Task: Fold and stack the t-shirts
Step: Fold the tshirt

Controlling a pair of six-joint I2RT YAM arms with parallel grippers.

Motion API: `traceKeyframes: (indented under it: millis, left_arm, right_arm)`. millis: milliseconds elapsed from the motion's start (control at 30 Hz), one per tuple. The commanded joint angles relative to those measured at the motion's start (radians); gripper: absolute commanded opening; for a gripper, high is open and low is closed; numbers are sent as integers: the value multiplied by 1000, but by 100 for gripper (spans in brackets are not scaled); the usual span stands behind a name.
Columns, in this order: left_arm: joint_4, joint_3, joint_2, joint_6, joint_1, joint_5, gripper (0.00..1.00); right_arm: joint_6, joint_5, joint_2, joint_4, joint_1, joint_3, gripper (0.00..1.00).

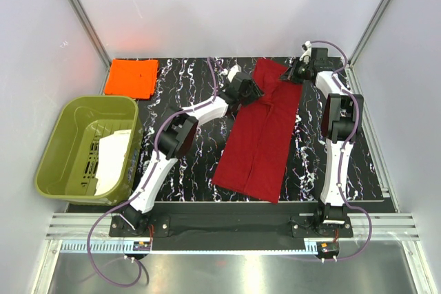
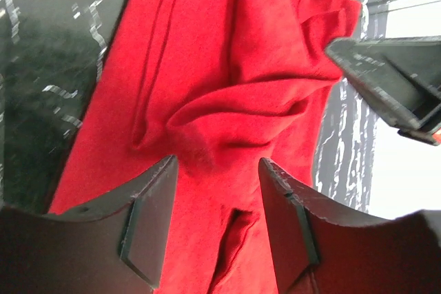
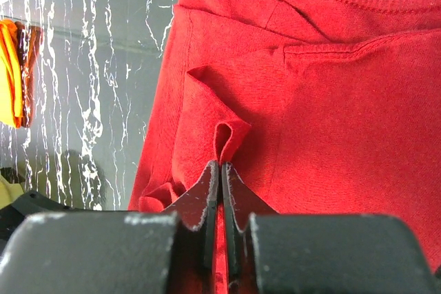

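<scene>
A red shirt [image 1: 258, 135] is laid on the black marbled bench [image 1: 196, 170] as a long narrow strip. Both sides are folded in toward the middle, so that a line is seen running down its length. Its near end is spread flat close to the bench's near edge, and the strip is slanted rightward toward the back. An olive tub [image 1: 65, 111] is set at the bench's left edge.

At the far end the red cloth is rumpled and bunched. The left gripper [image 2: 217, 166] is held there at the shirt's left side, its jaws spread apart with nothing caught between them and creased cloth seen just beyond. Whether the cloth is touched cannot be told. The right gripper [image 3: 220, 165] is placed at the shirt's far right corner, near the collar. Its jaws are pressed together on a small raised fold of the red cloth, which is pinched upright between the tips.

An orange shirt [image 1: 131, 78] is laid folded flat at the bench's far left corner, well apart from the red one.
</scene>
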Motion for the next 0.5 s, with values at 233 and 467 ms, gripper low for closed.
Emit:
traceKeyframes:
  millis: [233,467]
  left_arm:
    - [17,148,75,-29,-2,-9,44]
    - [-38,93,23,1,-5,-61,52]
  right_arm:
    - [11,-27,-28,36,2,49,7]
    - [10,-27,-25,41,0,48,6]
